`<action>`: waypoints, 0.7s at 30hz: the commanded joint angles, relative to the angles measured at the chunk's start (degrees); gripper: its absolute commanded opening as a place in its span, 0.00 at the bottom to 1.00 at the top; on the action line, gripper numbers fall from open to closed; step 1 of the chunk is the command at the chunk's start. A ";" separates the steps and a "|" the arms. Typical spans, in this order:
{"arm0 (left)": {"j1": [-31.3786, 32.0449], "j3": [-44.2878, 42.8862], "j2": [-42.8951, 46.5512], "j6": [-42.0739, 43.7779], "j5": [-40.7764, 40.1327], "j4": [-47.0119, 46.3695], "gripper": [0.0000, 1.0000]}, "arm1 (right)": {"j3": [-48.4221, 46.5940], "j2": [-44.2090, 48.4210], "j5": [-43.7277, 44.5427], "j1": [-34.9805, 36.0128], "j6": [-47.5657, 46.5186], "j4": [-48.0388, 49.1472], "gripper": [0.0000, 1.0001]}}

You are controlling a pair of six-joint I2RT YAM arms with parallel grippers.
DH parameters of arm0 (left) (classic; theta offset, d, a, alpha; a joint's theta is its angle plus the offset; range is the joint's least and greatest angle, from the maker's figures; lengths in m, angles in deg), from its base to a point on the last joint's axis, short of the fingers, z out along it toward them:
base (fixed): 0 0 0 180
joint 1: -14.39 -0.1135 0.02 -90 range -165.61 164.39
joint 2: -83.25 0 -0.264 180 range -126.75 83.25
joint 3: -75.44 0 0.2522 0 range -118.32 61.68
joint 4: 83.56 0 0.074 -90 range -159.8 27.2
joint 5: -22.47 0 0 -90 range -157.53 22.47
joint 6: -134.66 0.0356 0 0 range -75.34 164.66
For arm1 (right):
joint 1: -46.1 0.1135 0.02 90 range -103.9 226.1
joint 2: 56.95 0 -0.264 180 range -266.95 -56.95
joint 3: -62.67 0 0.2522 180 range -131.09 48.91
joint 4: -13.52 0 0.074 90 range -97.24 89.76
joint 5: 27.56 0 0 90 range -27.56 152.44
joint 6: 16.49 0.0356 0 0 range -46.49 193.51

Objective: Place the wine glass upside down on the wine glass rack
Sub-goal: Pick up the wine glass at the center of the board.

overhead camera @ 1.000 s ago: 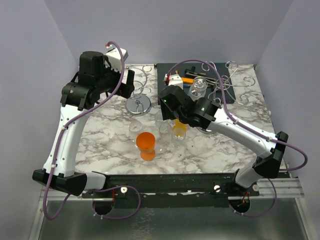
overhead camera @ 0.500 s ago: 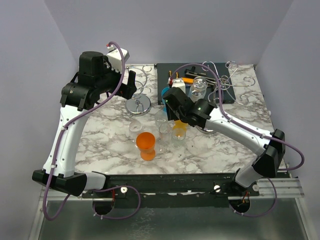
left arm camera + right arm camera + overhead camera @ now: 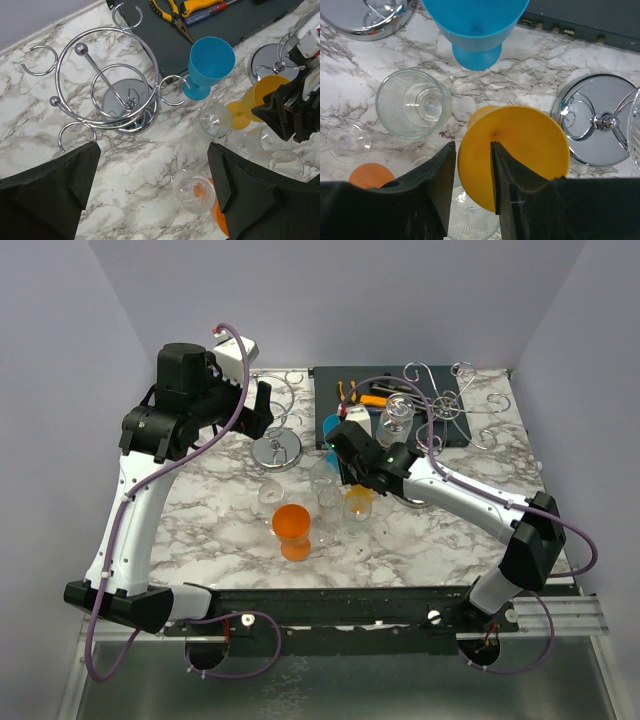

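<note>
A yellow wine glass stands upright among several glasses near the table's middle. My right gripper is above it and straddles its rim. One finger is outside the bowl and one over its inside, with a gap still between them, so it is open. My left gripper hangs wide open, high over a clear glass, holding nothing. A chrome wine glass rack with ring hooks stands at back left. A second rack is at back right, its base beside the yellow glass.
A blue glass stands just behind the yellow one. An orange glass and clear glasses crowd the left and front. Another clear glass sits by the right rack. A dark tool mat with pliers lies at the back.
My right wrist has come down over the yellow glass, uncovering the blue glass, and its jaws have narrowed. The left arm has stayed put.
</note>
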 commanded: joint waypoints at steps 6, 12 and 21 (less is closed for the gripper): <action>-0.28 -0.81 1.04 0.85 2.16 -0.01 0.98 | 3.12 -1.05 -2.33 -1.67 -1.48 4.74 0.37; -0.28 -0.58 1.39 0.90 2.96 -0.01 0.98 | 2.16 -2.05 -3.95 -1.64 -1.91 4.35 0.16; -0.28 -0.01 2.21 0.34 2.89 -0.19 0.95 | -0.32 5.41 -5.06 -1.66 -2.96 -0.20 0.00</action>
